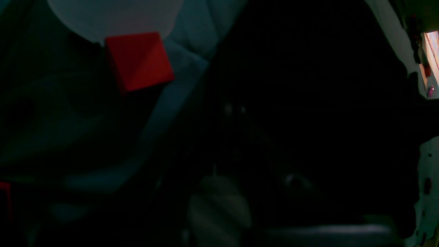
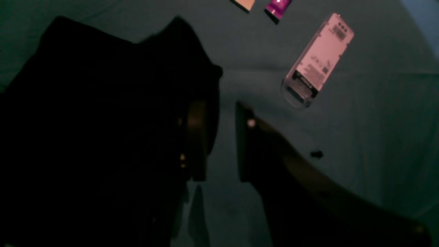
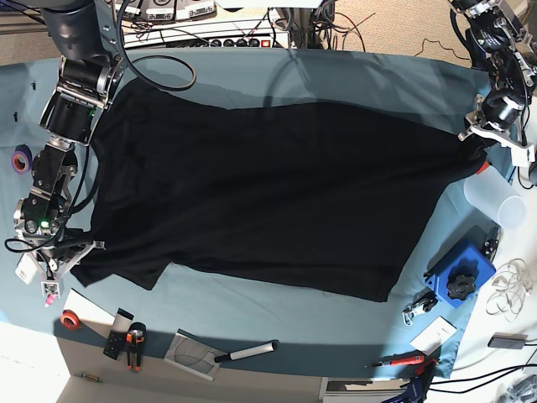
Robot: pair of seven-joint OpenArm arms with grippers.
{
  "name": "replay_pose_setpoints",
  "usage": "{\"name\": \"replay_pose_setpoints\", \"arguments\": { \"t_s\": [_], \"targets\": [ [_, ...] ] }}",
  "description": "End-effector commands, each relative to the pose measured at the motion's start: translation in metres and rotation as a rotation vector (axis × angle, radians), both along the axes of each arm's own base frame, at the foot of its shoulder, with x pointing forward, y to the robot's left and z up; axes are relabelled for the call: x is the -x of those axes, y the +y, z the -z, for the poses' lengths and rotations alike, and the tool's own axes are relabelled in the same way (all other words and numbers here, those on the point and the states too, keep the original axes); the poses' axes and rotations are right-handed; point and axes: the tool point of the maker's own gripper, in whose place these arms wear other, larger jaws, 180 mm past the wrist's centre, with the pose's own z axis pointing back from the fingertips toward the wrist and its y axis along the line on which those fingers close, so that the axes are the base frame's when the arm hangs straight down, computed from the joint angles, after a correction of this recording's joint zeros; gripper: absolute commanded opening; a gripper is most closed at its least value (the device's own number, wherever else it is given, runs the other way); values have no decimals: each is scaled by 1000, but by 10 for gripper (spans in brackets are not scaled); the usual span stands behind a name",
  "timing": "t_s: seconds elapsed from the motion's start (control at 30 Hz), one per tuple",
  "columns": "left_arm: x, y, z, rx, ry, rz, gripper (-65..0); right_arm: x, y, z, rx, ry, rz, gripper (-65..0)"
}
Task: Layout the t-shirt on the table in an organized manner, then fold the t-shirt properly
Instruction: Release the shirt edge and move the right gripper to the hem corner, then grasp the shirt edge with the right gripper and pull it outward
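I am spreading the large black cloth t-shirt (image 3: 268,197) across the teal-covered bench (image 3: 277,323), left jaws pinching its far-right edge, right jaws parted; folding remains.

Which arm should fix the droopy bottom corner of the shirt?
Probably the right: its pincer stands open beside the t-shirt's sagging corner. The left pincer is at the far end, shut on cloth.

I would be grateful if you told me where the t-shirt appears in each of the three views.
Base: the t-shirt lies spread across the middle of the table.
Right wrist: dark mass at left.
Left wrist: probably the black area right of centre.
Shared landmark: the teal table cloth.
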Motion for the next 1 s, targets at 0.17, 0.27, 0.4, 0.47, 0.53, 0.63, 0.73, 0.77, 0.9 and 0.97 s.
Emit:
{"name": "replay_pose_setpoints", "arguments": {
  "t_s": [0.17,0.27,0.4,0.47,0.53,0.63,0.73,0.77,0.9,0.97],
  "targets": [
    [-6,6,-13,-19,-48,-4,-650,-34,-16,-81,66,-233,-7,-503],
    [-6,6,-13,-20,-48,-4,-650,-32,-27,-96,57,-211,48,-503],
    [-7,6,-14,-19,-49,-4,-650,-35,-31,-110,54,-214,68,-503],
    [-7,6,-14,-19,-49,-5,-650,-36,-32,-115,61,-231,65,-503],
    [-6,6,-13,-19,-48,-4,-650,-35,-34,-115,62,-224,71,-503],
    [-7,6,-13,-19,-48,-4,-650,-24,-36,-99,40,-128,103,-503],
    [-7,6,-14,-19,-49,-4,-650,-18,-33,-87,1,-93,102,-503],
    [-6,6,-13,-19,-48,-4,-650,-15,-33,-81,-33,-82,100,-503],
    [-6,6,-13,-18,-42,-1,-650,9,-35,-57,-230,-68,115,-503],
    [-6,6,-13,-18,-42,-1,-650,27,-37,-42,-354,-84,121,-504]
  ]
}}
